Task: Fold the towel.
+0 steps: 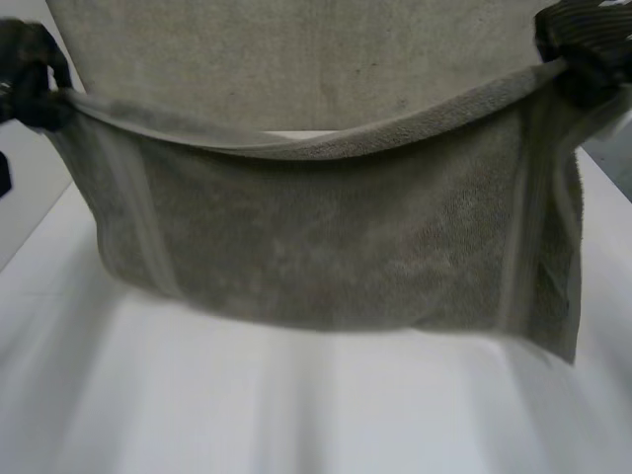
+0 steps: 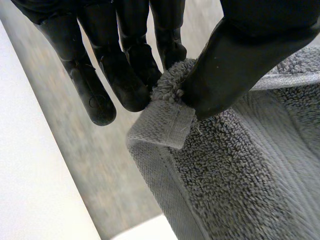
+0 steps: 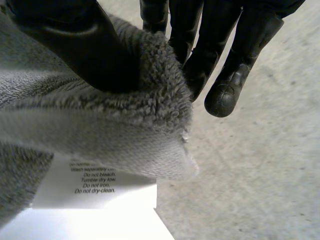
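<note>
Left hand [image 1: 28, 77]: was held raised over the left edge of the table [image 1: 296, 405]. Its thumb [image 2: 235, 65] pressed against the fingers [image 2: 122, 75], pinching one upper corner of the towel [image 1: 326, 237]; the outer fingers were straight and slightly spread.

Right hand [image 1: 585, 47]: was held raised over the table's right edge. Its thumb [image 3: 80, 50] clamped the opposite upper corner against the fingers [image 3: 200, 55]; the outermost finger was extended, clear of the cloth.

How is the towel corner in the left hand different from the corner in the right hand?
The left hand holds a corner with a flat woven hem. The right hand holds a fluffy, bunched corner. A white care label hangs under the right hand's corner. In the head view the towel hangs lower on the right hand's side. Both corners are pinched between thumb and fingers.
</note>
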### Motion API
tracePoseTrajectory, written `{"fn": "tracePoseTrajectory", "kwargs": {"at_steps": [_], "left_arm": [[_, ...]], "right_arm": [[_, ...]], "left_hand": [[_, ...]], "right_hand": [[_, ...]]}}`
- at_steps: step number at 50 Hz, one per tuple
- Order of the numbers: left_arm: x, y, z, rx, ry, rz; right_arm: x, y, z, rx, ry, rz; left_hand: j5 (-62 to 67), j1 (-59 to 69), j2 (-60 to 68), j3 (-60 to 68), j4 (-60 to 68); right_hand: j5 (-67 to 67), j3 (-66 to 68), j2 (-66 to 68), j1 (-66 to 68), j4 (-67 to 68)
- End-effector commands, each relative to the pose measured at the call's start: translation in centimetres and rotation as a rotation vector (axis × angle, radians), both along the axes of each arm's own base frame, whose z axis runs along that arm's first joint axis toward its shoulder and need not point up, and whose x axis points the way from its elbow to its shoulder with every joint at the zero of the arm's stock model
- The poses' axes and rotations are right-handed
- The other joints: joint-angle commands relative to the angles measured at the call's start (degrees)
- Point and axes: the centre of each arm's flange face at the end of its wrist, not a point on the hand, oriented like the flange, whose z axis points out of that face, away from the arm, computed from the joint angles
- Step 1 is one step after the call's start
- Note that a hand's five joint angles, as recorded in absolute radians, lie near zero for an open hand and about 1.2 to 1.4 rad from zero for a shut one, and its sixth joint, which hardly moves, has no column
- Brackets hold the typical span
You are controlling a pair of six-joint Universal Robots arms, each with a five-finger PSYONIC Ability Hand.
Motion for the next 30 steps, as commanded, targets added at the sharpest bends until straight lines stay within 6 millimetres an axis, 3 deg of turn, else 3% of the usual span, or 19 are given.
{"fn": "tracePoseTrajectory", "kwargs": {"at_steps": [1,5,8,9,10,12,13,15,19,21,23,24,25,26,27,28,29,30], "left_arm": [[-1.7,-5.7,-5.0,0.097,-0.008,-0.015],[-2.4,-8.9,-4.3,0.033,0.011,0.041],[-2.4,-9.6,-3.2,-0.01,0.028,0.068],[-2.4,-10.1,-1.2,-0.074,0.064,0.086],[-2.4,-10.1,-1.1,-0.075,0.064,0.086],[-2.5,-10.0,3.1,-0.193,0.127,0.078],[-2.5,-10.0,3.1,-0.194,0.128,0.078],[-2.4,-9.1,7.1,-0.298,0.174,0.064],[-2.9,-8.0,8.5,-0.309,0.184,0.039],[-3.3,-7.6,8.3,-0.285,0.181,0.023],[-3.4,-7.2,6.4,-0.193,0.174,0.004],[-3.4,-7.2,6.4,-0.192,0.174,0.004],[-3.2,-7.2,4.9,-0.134,0.174,0.002],[-3.2,-7.2,4.9,-0.134,0.174,0.002],[-3.1,-7.1,3.0,-0.069,0.17,0.001],[-3.0,-6.9,0.9,-0.003,0.162,0.0],[-3.0,-6.9,0.9,-0.002,0.162,0.0],[-2.6,-6.6,-1.1,0.056,0.149,0.005]], "right_arm": [[3.4,-4.0,-3.1,0.005,0.062,0.052],[5.5,-7.1,-4.0,-0.071,0.068,0.03],[5.7,-8.7,-3.2,-0.148,0.033,-0.018],[5.7,-8.7,-3.2,-0.148,0.033,-0.018],[5.7,-9.1,-2.4,-0.187,0.007,-0.037],[5.7,-9.1,-1.2,-0.228,-0.026,-0.046],[5.7,-9.0,-0.3,-0.255,-0.059,-0.047],[5.5,-8.8,0.6,-0.27,-0.088,-0.046],[5.3,-7.5,2.0,-0.263,-0.107,-0.022],[5.3,-7.1,2.0,-0.239,-0.097,-0.008],[5.4,-6.6,1.4,-0.197,-0.077,0.013],[5.4,-6.4,0.6,-0.15,-0.057,0.033],[5.4,-6.4,0.6,-0.149,-0.057,0.033],[5.6,-6.0,-0.4,-0.096,-0.032,0.057],[5.4,-6.0,-1.7,-0.04,0.001,0.077],[5.4,-6.0,-1.7,-0.04,0.001,0.077],[5.4,-5.7,-3.2,0.015,0.046,0.104],[5.3,-5.5,-4.8,0.061,0.092,0.125]], "left_hand": [[5.9,7.9,3.0,2.9,2.2],[5.9,7.9,3.0,2.9,2.2],[5.9,7.9,3.0,2.9,2.2],[5.9,7.9,3.0,2.9,2.2],[5.9,7.9,3.0,2.9,2.2],[5.9,7.9,3.0,2.9,2.2],[5.9,7.9,3.0,2.9,2.2],[5.9,7.9,3.0,2.9,2.2],[5.9,7.9,3.0,2.9,2.2],[5.9,7.9,3.0,2.9,2.2],[5.9,7.9,3.0,2.9,2.2],[5.9,7.9,3.0,2.9,2.2],[5.9,7.9,3.0,2.9,2.2],[5.9,7.9,3.0,2.9,2.2],[5.9,7.9,3.0,2.9,2.2],[5.9,7.9,3.0,2.9,2.2],[5.9,7.9,3.0,2.9,2.2],[5.9,7.9,3.0,2.9,2.2]], "right_hand": [[3.5,3.1,3.3,4.0,3.1],[3.5,3.1,3.3,4.0,3.1],[3.5,3.1,3.3,4.0,3.1],[3.5,3.1,3.3,4.0,3.1],[3.5,3.1,3.3,4.0,3.1],[3.5,3.1,3.3,4.0,3.1],[3.5,3.1,3.3,4.0,3.1],[3.5,3.1,3.3,4.0,3.1],[3.5,3.1,3.3,4.0,3.1],[3.5,3.1,3.3,4.0,3.1],[3.5,3.1,3.3,4.0,3.1],[3.5,3.1,3.3,4.0,3.1],[3.5,3.1,3.3,4.0,3.1],[3.5,3.1,3.3,4.0,3.1],[3.5,3.1,3.3,4.0,3.1],[3.5,3.1,3.3,4.0,3.1],[3.5,3.1,3.3,4.0,3.1],[3.5,3.1,3.3,4.0,3.1]]}}
